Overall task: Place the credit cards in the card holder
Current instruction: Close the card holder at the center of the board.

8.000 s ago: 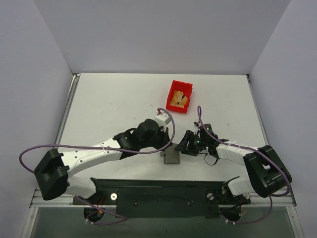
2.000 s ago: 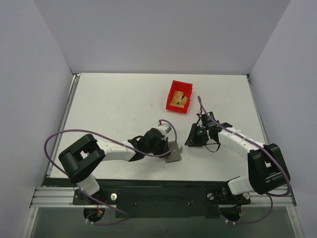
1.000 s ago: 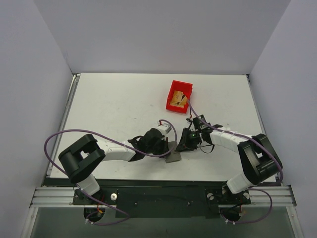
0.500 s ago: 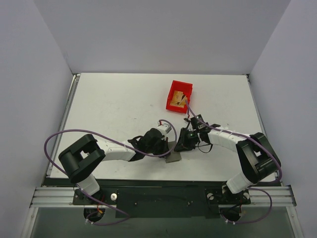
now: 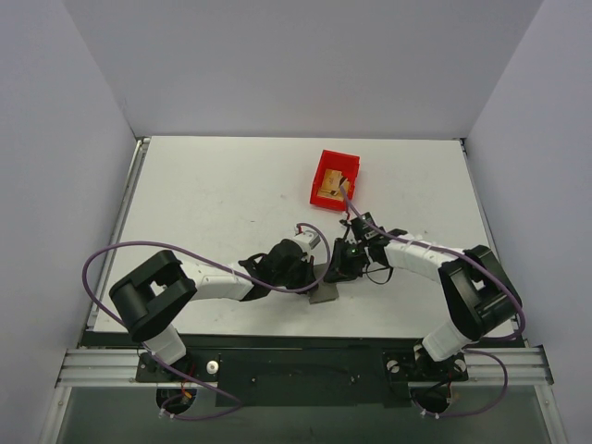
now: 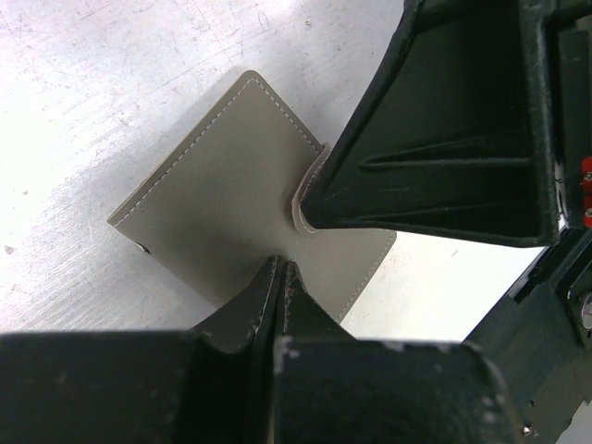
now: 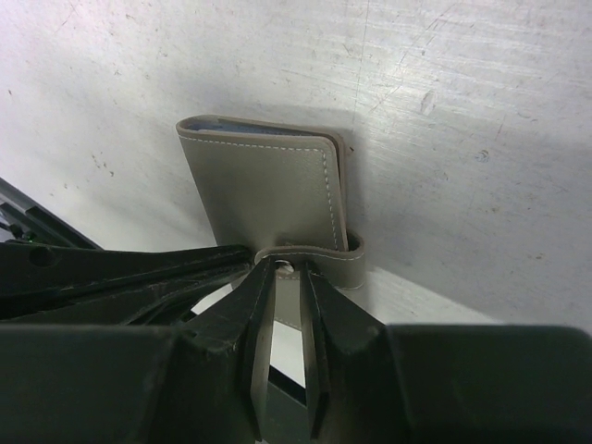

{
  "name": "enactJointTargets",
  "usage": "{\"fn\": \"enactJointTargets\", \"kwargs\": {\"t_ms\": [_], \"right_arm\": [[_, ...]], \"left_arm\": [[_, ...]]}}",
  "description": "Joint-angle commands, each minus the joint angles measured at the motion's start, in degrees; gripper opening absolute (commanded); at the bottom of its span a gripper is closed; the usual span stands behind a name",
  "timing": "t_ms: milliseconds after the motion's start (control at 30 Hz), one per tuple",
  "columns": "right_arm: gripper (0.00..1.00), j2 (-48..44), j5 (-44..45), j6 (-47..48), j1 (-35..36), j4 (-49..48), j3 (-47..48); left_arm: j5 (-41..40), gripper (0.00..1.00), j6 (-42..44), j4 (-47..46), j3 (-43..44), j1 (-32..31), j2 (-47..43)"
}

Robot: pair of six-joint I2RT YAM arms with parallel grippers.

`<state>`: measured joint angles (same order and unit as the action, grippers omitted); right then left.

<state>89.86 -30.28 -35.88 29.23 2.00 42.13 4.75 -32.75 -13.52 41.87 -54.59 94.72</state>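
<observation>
Card holder sits between the two hands, grey, stitched along its edges, with a sliver of bluish lining showing along its far edge in the right wrist view. The left hand is closed tight, its fingertips resting on the flat face of the leather. The right hand comes in from the opposite side, fingers drawn narrow and nipped on the closing tab, whose snap sits right at the fingertips. In the left wrist view the bulky black finger of the right hand covers the corner of the holder on that side. Scratched pale worktop lies under and around both hands.

Beyond the right hand, well apart from the holder, stands a red bin with the gold-tan credit cards lying inside it. A loop of purple cable from the right arm rises between that hand and the bin and, seen from above, overlaps the bin's near rim. Plain pale walls close off the worktop past the bin.
</observation>
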Motion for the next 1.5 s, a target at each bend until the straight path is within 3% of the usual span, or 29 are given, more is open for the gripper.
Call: {"fn": "enactJointTargets", "kwargs": {"t_ms": [0,800,1467], "right_arm": [[0.13,1.28,3.48,1.25,1.18,3.27,2.52],[0.11,7.16,15.86,4.06,6.54,16.54,9.81],[0.10,12.00,28.26,1.87,10.49,21.03,12.36]], "left_arm": [[0.52,0.00,0.58,1.92,0.76,0.10,0.47],[0.87,0.00,0.58,1.92,1.11,0.10,1.00],[1.13,0.00,0.76,1.74,1.11,0.71,1.35]]}}
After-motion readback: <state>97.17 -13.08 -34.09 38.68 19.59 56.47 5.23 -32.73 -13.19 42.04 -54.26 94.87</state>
